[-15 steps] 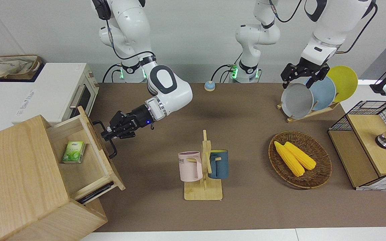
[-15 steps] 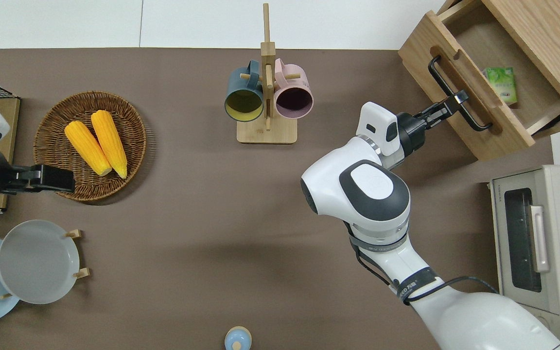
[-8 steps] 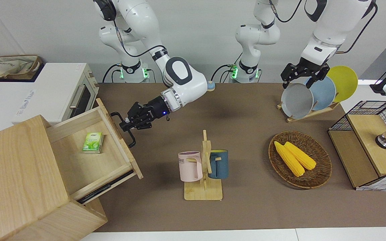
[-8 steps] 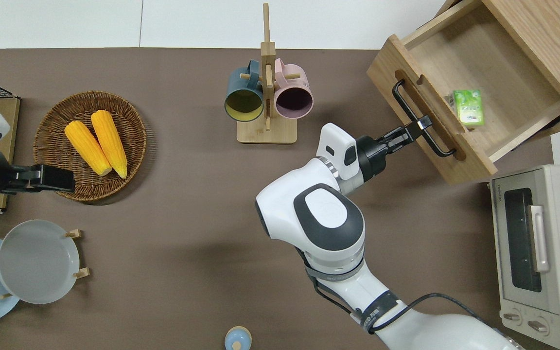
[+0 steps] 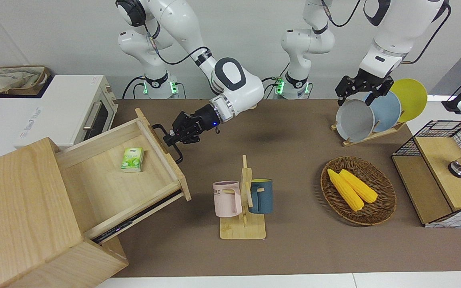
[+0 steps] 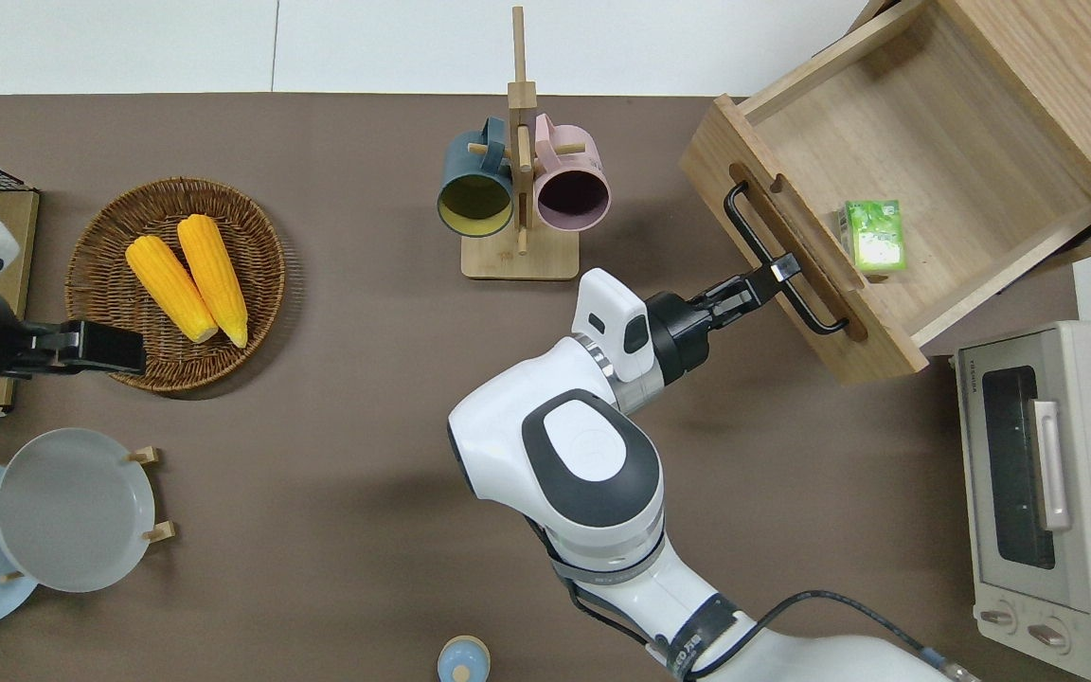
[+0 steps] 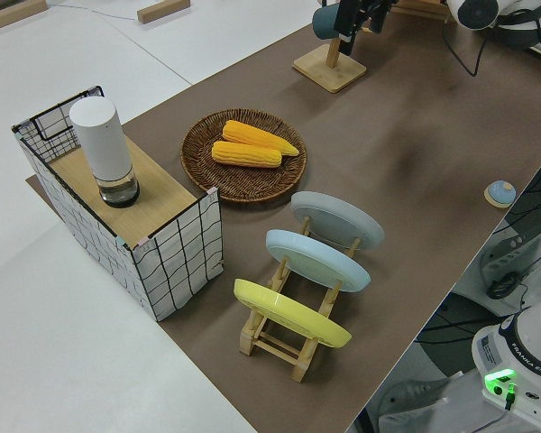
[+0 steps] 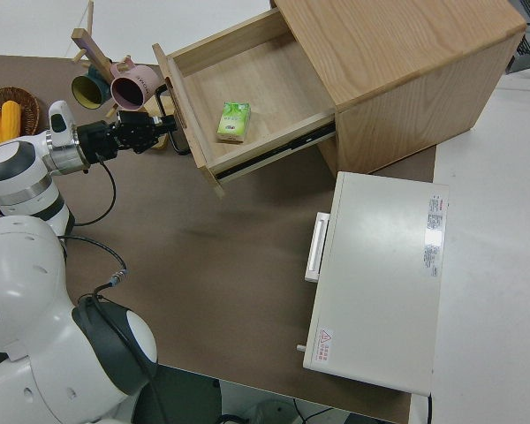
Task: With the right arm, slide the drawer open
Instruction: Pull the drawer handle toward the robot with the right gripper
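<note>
The pale-wood drawer (image 5: 106, 192) (image 6: 943, 142) (image 8: 256, 84) stands pulled far out of its big wooden box (image 5: 18, 208), at the right arm's end of the table. My right gripper (image 5: 171, 138) (image 6: 777, 275) (image 8: 165, 129) is shut on the drawer's black U-shaped handle (image 5: 158, 129) (image 6: 744, 223), near the handle's middle. A small green packet (image 5: 132, 159) (image 6: 872, 235) lies on the drawer's floor close to its front panel. The left arm is parked, its gripper (image 5: 360, 91) raised.
A wooden mug rack (image 6: 519, 256) with a pink and a blue mug stands near the drawer's front, toward mid-table. A white toaster oven (image 6: 1047, 474) sits beside the box, nearer the robots. A corn basket (image 5: 357, 190), plate rack (image 5: 368, 116) and mesh cabinet (image 5: 438, 176) fill the left arm's end.
The right gripper has drawn the handle toward mid-table and the drawer has slid much farther out of the box, carrying the green packet with it. The left arm has not moved.
</note>
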`<state>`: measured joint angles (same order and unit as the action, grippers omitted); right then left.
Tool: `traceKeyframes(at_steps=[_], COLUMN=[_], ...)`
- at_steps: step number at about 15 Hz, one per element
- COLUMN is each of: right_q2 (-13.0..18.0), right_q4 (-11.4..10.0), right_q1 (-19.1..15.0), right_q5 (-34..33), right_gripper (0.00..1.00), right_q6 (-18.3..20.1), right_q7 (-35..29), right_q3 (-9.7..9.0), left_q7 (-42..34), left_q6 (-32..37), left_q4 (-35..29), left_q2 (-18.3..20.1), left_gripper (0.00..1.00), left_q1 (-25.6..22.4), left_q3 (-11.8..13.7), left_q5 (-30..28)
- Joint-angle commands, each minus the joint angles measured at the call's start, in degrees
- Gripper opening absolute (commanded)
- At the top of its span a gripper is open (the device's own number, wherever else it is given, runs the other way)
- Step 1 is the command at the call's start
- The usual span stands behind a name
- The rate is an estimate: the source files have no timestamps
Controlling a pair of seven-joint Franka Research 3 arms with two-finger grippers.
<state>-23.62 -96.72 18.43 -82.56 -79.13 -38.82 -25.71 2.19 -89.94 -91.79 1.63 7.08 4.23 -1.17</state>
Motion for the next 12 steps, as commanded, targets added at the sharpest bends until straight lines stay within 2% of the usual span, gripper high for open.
traceKeyframes(at_steps=[1, 8, 9, 11, 12], right_q2=[-0.2, -0.29, -0.37, -0.55, -0.55], right_q4=[2.95, 3.03, 3.03, 3.82, 3.82], right_q1=[0.56, 1.08, 1.08, 1.0, 1.08], right_q5=[0.29, 2.22, 2.22, 2.14, 2.14], right_gripper=[0.0, 0.004, 0.147, 0.29, 0.427], right_q6=[2.57, 4.86, 4.86, 4.78, 4.86], right_q7=[-2.58, -2.67, -2.76, -2.76, -2.76], right_q3=[-1.36, -3.9, -3.91, -3.91, -3.91], left_q7=[-0.08, -0.08, -0.08, -0.08, -0.08], left_q6=[0.74, 0.74, 0.73, 0.82, 0.82], left_q4=[0.12, 0.12, 0.12, 0.12, 0.12], left_q2=[0.48, 0.48, 0.48, 0.48, 0.48], left_gripper=[1.0, 1.0, 1.0, 1.0, 1.0], left_q1=[0.13, 0.13, 0.13, 0.13, 0.13], left_q3=[0.16, 0.16, 0.16, 0.16, 0.07], left_q5=[0.73, 0.73, 0.73, 0.73, 0.73])
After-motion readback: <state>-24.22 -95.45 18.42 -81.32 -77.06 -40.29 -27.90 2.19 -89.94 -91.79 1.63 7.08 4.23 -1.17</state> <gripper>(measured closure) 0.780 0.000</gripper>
